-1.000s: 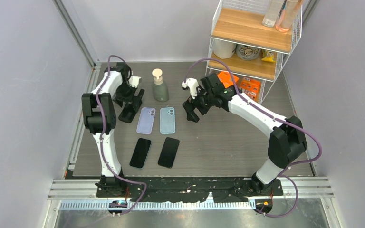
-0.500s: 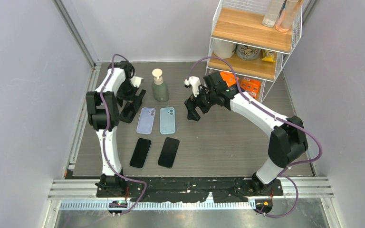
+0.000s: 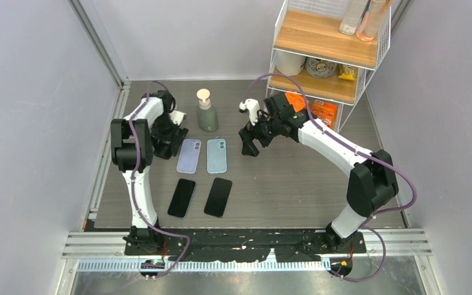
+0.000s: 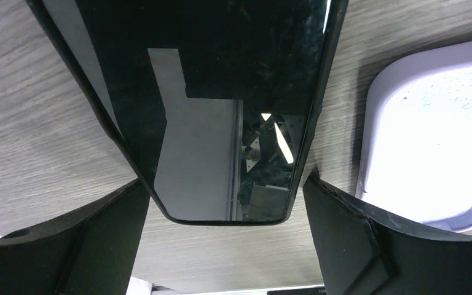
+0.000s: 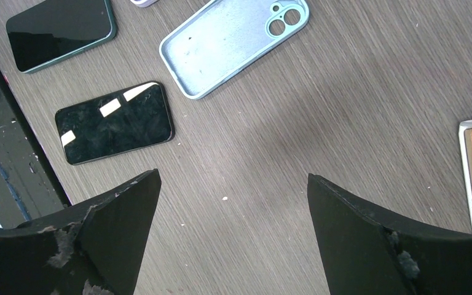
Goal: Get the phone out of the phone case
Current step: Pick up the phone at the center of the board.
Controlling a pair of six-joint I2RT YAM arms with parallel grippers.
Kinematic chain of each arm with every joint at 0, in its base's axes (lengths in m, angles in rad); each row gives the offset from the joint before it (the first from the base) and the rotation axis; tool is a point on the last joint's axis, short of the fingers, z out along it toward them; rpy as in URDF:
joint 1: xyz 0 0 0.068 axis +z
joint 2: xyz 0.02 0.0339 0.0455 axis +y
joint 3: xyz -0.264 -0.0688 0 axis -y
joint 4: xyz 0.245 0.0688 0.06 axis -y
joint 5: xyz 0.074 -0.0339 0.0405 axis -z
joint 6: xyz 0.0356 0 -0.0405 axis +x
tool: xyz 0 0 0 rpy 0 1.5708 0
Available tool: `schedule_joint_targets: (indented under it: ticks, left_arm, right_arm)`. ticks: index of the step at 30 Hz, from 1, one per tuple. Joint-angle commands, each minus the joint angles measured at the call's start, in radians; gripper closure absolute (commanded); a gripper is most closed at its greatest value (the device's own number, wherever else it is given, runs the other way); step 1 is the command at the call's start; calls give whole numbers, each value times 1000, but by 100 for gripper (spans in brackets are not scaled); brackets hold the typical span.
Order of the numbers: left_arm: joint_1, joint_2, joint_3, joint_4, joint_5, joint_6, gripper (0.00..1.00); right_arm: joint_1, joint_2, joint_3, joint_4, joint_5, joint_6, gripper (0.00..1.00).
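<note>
Phone (image 4: pixel 221 92), black and glossy with its screen up, lies flat on the wood-grain table (image 3: pixel 283 184) between the fingers (image 4: pixel 67 258) of the left gripper (image 4: pixel 224 184). The fingers are spread wide, one on each side of its rounded near end. They sit close against its edges, but whether they touch it cannot be told. Its long axis runs along the gripper's reach, straight up the left wrist view, with that short end toward the camera. A dark rim frames the glass, though whether that rim is a case is unclear. From above, this phone is hidden under the left gripper at the far left of the table. Just beside it to the right lies a lavender case (image 3: pixel 188 155), hollow side up, and next to that a light blue case (image 3: pixel 217 155) in the same pose. Both have their long axes running near to far and their camera cutouts at the far end. Nearer the arm bases lie a green-edged phone (image 3: pixel 181 198) and a black phone (image 3: pixel 218 197), screens up and side by side, each leaning slightly right at its far end. The right gripper (image 3: pixel 249 146) hovers to the right of the light blue case, its fingers wide apart over bare table. A soap dispenser (image 3: pixel 207 112) stands behind the cases, and a wire shelf (image 3: pixel 326 55) with wooden boards stands at the far right corner.
</note>
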Motion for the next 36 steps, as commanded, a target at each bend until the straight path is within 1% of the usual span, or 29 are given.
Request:
schedule_joint_targets:
  ticks: [1, 4, 7, 8, 10, 17, 22, 36]
  left_arm:
    - [16, -33, -35, 85, -4, 5, 0]
    - [26, -53, -58, 142, 37, -21, 1]
    - [26, -42, -46, 141, 38, -30, 3]
    - [52, -42, -42, 141, 40, -33, 3]
    - [59, -38, -36, 138, 46, -33, 2]
    - [60, 31, 67, 16, 59, -22, 0]
    - [58, 64, 125, -46, 63, -14, 2]
    - [40, 121, 217, -109, 12, 9, 1]
  right_arm:
    - [-4, -30, -9, 38, -30, 10, 4]
    - [-4, -15, -7, 34, -35, 12, 5]
    - [-4, -7, -6, 33, -34, 13, 5]
    - [-5, -6, -6, 33, -34, 12, 5]
    - [-6, -5, -4, 33, -33, 11, 5]
    - [-5, 5, -4, 34, -35, 11, 4]
    - [-6, 2, -5, 33, -41, 11, 5]
    - [-12, 4, -4, 33, -44, 14, 5]
